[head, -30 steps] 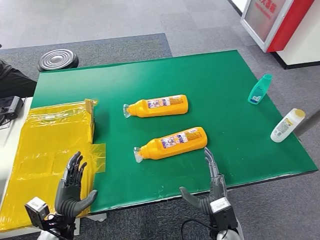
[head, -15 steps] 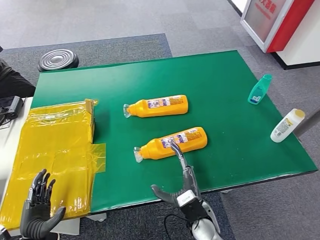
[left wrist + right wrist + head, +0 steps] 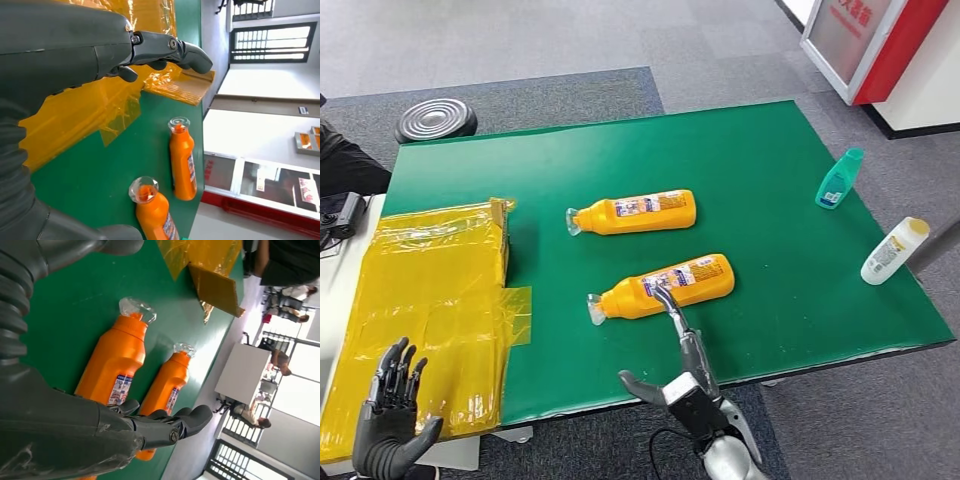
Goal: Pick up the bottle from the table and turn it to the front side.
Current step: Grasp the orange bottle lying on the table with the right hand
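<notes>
Two orange bottles with clear caps lie on their sides on the green table (image 3: 773, 180), labels up. The near bottle (image 3: 667, 285) (image 3: 113, 360) (image 3: 154, 215) lies at the table's front middle; the far bottle (image 3: 637, 212) (image 3: 166, 382) (image 3: 182, 160) lies behind it. My right hand (image 3: 675, 365) is open just in front of the near bottle, fingers (image 3: 170, 427) stretched toward its middle and thumb spread to the left; whether the fingertips touch it I cannot tell. My left hand (image 3: 392, 415) is open, low at the front left over the yellow plastic, holding nothing.
A yellow plastic-wrapped box (image 3: 433, 290) covers the table's left end. A teal bottle (image 3: 839, 178) and a white bottle with a yellow cap (image 3: 893, 250) lie near the right edge. A black round disc (image 3: 435, 120) sits on the floor behind the table.
My right hand moved left and forward from the table's front edge to the near bottle. My left hand dropped lower and further left. The bottles have not moved.
</notes>
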Tool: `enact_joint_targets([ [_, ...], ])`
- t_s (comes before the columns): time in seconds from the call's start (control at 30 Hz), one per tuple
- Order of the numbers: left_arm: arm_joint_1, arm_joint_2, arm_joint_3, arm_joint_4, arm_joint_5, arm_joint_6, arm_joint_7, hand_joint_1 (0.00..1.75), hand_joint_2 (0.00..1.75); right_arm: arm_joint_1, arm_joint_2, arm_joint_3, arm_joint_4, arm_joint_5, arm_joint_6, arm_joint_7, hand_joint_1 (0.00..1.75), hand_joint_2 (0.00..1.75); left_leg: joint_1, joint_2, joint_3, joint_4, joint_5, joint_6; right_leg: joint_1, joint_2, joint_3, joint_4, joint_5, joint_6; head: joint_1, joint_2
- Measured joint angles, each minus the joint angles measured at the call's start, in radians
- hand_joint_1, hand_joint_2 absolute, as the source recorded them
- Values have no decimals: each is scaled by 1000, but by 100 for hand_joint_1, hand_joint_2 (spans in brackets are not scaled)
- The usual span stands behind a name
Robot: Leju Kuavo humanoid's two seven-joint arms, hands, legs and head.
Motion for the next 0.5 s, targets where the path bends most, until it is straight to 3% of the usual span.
enact_joint_targets([
  [0.13, -7, -1, 0, 2, -1, 2, 0, 0, 175, -4, -12, 1, -18, 40, 0, 38, 0, 175, 0, 0, 0, 0, 0, 0, 0, 0, 0, 0, 0, 0, 0, 0],
  [0.3, -50, -7, -18, 27, -7, 29, 0, 0, 175, -75, -120, 14, -102, 262, 48, 240, 0, 175, -1, 0, 0, 0, 1, 1, -1, 0, 0, 0, 2, 1, 0, 0],
  [0.5, -77, -7, -50, 57, 5, 43, 0, 0, 175, -203, -233, 42, -103, 372, 220, 394, 0, 175, -2, 0, 0, 0, 2, 2, -2, 0, 0, 0, 3, 2, 0, 0],
])
